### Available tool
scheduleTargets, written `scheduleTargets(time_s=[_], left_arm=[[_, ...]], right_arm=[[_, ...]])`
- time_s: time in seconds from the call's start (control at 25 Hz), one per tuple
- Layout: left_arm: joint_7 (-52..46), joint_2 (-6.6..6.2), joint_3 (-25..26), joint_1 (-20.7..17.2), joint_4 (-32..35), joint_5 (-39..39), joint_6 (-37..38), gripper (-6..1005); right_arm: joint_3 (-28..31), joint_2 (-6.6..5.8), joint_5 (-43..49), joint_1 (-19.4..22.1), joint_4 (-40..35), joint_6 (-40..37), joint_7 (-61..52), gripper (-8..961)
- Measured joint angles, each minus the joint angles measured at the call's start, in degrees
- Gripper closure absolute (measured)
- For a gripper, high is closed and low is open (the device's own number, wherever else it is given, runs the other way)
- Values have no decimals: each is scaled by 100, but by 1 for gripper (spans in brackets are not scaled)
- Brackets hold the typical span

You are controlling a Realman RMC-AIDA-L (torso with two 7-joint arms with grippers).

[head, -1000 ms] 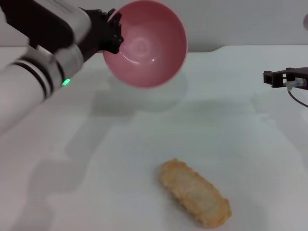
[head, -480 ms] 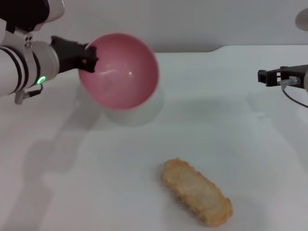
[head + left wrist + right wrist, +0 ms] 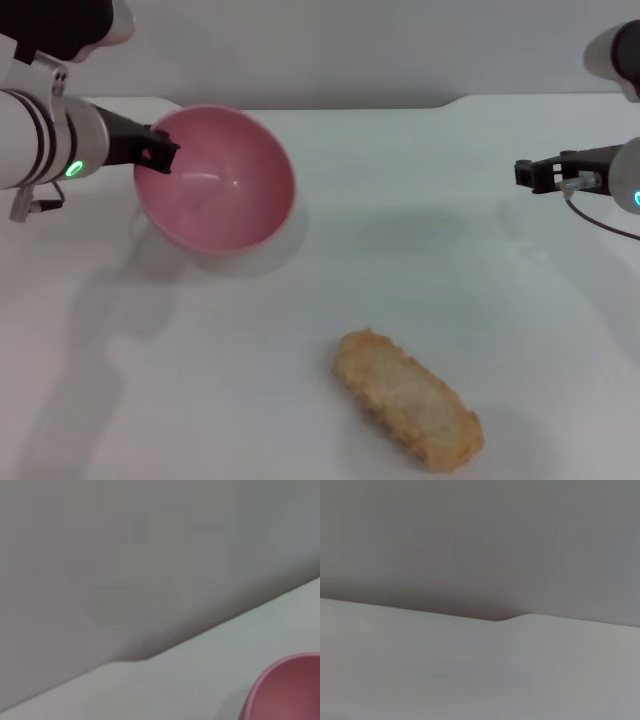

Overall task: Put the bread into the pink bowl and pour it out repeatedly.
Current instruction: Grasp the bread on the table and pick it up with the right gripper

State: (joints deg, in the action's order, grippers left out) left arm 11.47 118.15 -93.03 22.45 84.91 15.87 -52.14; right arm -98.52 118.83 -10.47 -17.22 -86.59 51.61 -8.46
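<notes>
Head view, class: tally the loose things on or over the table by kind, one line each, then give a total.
Pink bowl: 1, gripped at its rim by the left gripper
Bread: 1, lying on the table
Total: 2

Most of the pink bowl (image 3: 285, 690) beyond the left wrist view's edge, its inside partly seen there.

bowl (image 3: 215, 182) far-L held over table (image 3: 420, 200) | bread (image 3: 407, 400) near-ctr, well apart, nearer robot
</notes>
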Motion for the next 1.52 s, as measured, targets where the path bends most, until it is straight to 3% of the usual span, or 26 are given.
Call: scheduleTargets(time_s=[0.4,0.88,1.16,1.52], left_arm=[[-169,-3,372,321,-53,43,-1012,951],[491,-17,957,296,-123,1013,-1277,951],[275,-1,929,393,-262,524,-1224,951],[31,-9,968,548,-351,73,-1161,951]], right_arm=[[-345,2,-98,-373,330,187,117,431],[-796,21,-783,-531,442,137,349,431],[-1535,40,-1232,-535,-53,18,188,431],[-2116,44,-1264,-560,-46,-76,-233,431]])
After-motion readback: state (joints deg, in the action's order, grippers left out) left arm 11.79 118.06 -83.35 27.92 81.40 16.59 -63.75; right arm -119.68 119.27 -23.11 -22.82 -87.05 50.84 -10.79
